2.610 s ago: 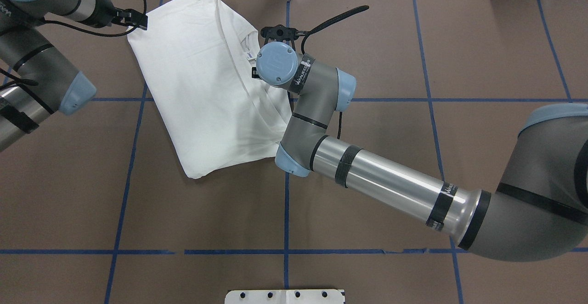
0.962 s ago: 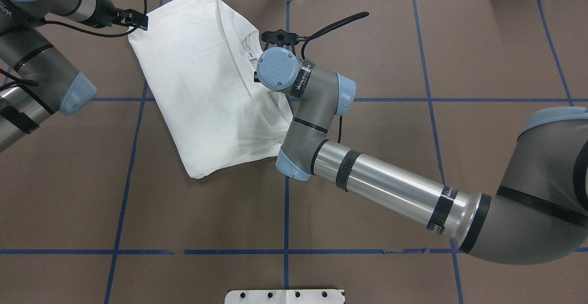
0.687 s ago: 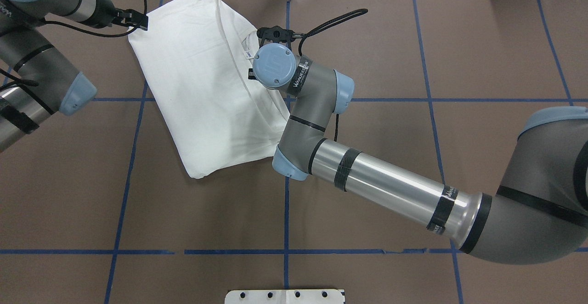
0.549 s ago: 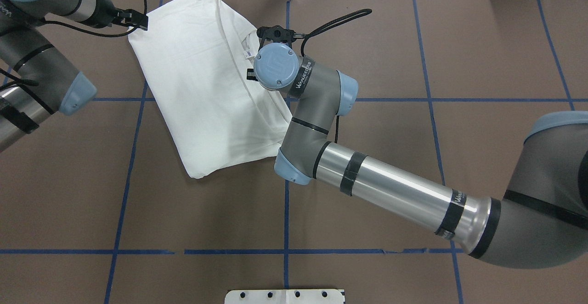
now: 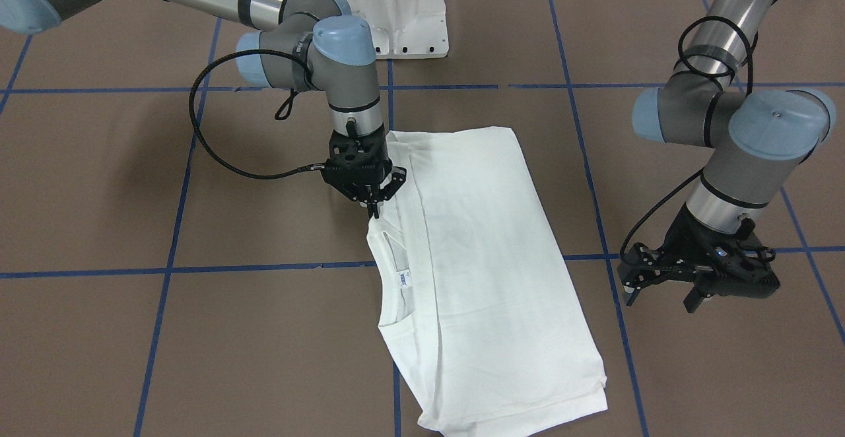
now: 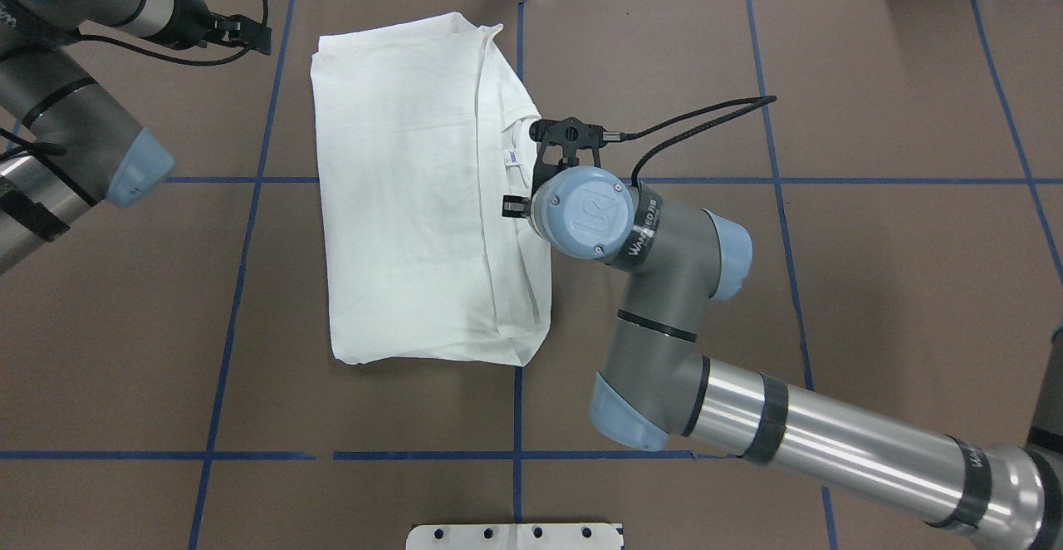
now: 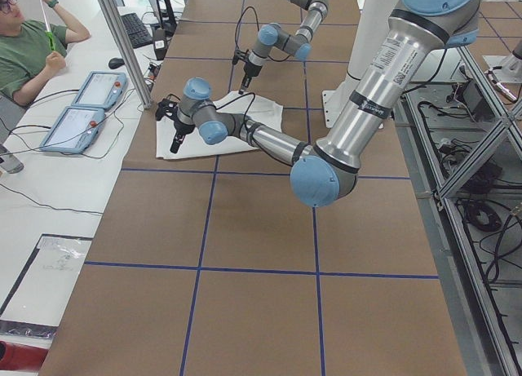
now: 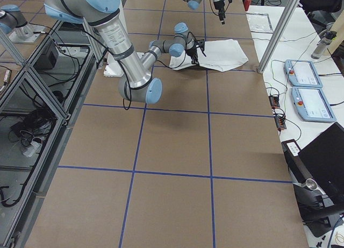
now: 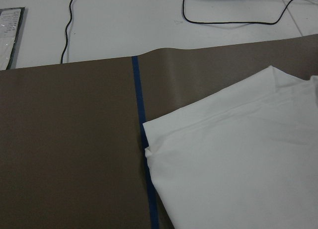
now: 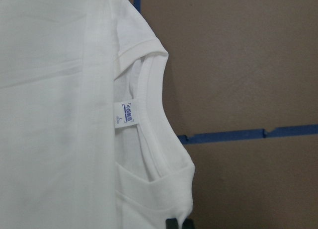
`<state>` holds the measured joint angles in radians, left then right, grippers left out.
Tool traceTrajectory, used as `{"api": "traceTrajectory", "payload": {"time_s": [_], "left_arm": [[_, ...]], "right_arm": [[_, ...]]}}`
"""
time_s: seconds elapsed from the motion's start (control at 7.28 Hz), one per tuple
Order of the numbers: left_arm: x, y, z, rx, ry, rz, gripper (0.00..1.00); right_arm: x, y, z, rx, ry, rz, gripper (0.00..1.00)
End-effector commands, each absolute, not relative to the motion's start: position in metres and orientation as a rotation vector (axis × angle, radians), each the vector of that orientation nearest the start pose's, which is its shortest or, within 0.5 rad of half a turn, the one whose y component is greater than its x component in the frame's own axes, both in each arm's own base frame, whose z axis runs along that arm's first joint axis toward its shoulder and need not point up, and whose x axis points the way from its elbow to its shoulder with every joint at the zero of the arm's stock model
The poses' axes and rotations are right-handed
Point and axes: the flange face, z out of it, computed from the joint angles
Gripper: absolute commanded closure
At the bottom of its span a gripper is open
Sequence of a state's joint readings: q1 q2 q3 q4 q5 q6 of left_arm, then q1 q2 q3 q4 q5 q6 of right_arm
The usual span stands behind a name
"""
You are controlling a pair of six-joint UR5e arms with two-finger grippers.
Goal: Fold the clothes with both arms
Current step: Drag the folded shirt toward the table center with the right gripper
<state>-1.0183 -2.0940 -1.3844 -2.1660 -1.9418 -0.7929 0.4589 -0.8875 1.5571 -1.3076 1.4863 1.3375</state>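
**A:** Where is the T-shirt [image 6: 407,201]?

**B:** It lies flat on the table [image 6: 747,284], in the upper middle of the overhead view and mostly left of the centre tape line [image 6: 517,417]. It is already folded into a rectangle. The collar [image 10: 154,124] and neck label [image 10: 125,114] show along its right edge.

**A:** And the grippers?

**B:** The right gripper [image 5: 373,210] has its fingers pressed together on the cloth edge just beside the collar, pulling up a small peak. The left gripper [image 5: 659,297] hangs with its fingers spread and holds nothing. It sits near the shirt's corner at the upper left of the overhead view, not touching it.

**A:** Which step is this?

**B:** I'd say squaring the rectangle before a further fold. Next, the right gripper probably has to drag the shirt further from the left one and let go. Then both grippers can carry one end over the other.
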Motion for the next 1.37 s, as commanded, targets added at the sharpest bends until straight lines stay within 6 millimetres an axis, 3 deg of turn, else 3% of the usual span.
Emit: {"api": "traceTrajectory", "payload": {"time_s": [0.0,0.41,0.55,0.69,0.82,1.1,1.24], "left_arm": [[0.292,-0.658,0.377,0.5,0.848,-0.044,0.0],[0.291,-0.656,0.374,0.504,0.853,-0.042,0.0],[0.292,-0.654,0.373,0.504,0.857,-0.038,0.0],[0.292,-0.649,0.376,0.482,0.877,-0.023,0.0],[0.29,-0.648,0.374,0.484,0.883,-0.021,0.0],[0.291,-0.645,0.371,0.475,0.901,-0.009,0.0],[0.291,-0.645,0.371,0.472,0.9,-0.009,0.0]], "right_arm": [[-0.539,-0.411,0.276,0.403,-0.823,0.245,1.0],[-0.497,-0.365,0.315,0.42,-0.796,0.222,1.0],[-0.495,-0.357,0.32,0.418,-0.79,0.218,0.97],[-0.504,-0.351,0.32,0.43,-0.772,0.231,0.01],[-0.515,-0.348,0.307,0.426,-0.766,0.22,0.0],[-0.545,-0.409,0.242,0.395,-0.671,0.254,0.0],[-0.558,-0.446,0.229,0.383,-0.633,0.248,0.0]]}}
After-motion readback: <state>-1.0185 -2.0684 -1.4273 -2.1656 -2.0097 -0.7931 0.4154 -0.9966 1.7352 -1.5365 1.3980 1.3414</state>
